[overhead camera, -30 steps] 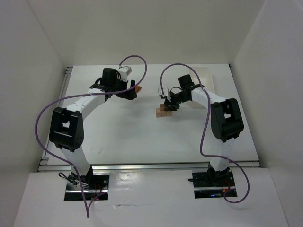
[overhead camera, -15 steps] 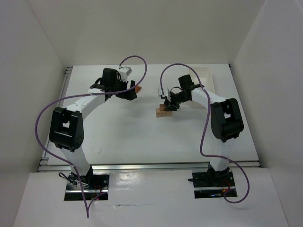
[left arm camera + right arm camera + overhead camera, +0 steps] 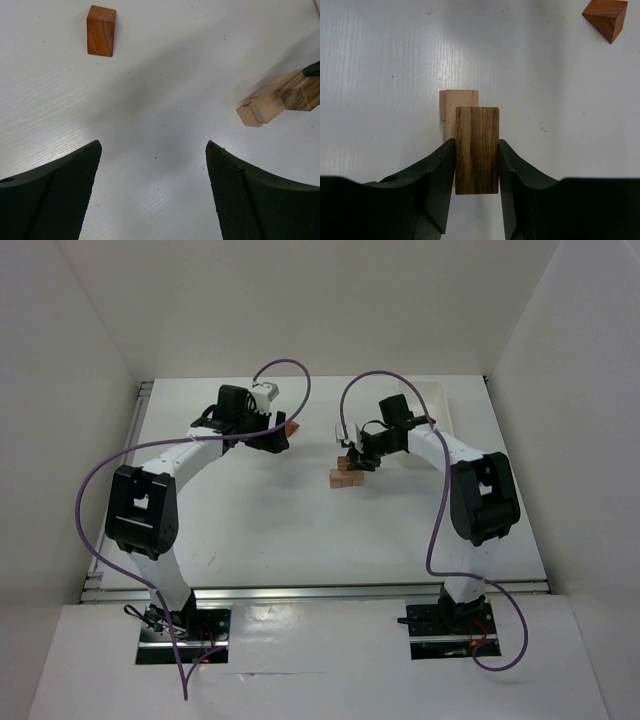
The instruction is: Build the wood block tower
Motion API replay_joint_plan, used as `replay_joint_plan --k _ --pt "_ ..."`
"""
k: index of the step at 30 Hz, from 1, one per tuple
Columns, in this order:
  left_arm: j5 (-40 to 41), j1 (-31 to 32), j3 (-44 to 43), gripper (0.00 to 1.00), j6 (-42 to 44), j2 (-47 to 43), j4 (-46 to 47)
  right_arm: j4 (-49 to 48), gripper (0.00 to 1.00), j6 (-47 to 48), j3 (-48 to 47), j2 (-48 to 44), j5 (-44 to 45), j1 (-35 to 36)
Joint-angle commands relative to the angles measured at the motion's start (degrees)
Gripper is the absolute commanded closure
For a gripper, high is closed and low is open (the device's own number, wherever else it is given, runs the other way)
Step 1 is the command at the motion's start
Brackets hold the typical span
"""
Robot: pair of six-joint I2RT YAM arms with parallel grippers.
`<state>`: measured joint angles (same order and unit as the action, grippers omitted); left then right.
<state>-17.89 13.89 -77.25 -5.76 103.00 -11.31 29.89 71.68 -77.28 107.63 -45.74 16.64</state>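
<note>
Here your right fingers point(image 3: 446, 170) were clamped on a dark streaked block point(image 3: 477, 135), its long axis lying along the tan block point(image 3: 461, 100) of the wood block tower point(image 3: 346, 476) just beneath. Your left fingers point(image 3: 82, 170), spread wide and empty, hung well left of the tower.

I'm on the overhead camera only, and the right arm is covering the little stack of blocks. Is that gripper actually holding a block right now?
Observer: Yes. Its wrist camera shows the right gripper shut on a dark streaked block, one finger on each long side, above a pale block.
Operator: And the left gripper, open or closed? I can't tell from up here.
Observer: Open and empty. The left gripper hangs over the table, and a reddish-brown block sits out beyond its fingers, untouched.
</note>
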Motion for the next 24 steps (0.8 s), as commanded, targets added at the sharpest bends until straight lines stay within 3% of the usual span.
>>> replay_joint_plan --k 1,24 --pt "-1.3 -0.3 -2.4 0.1 1.5 0.4 0.6 0.7 0.76 0.9 0.2 -3.5 -1.5 0.6" --pt "-0.7 -0.3 -2.4 0.1 0.9 0.4 0.6 0.5 0.76 -0.4 0.8 -1.2 -2.1 0.6"
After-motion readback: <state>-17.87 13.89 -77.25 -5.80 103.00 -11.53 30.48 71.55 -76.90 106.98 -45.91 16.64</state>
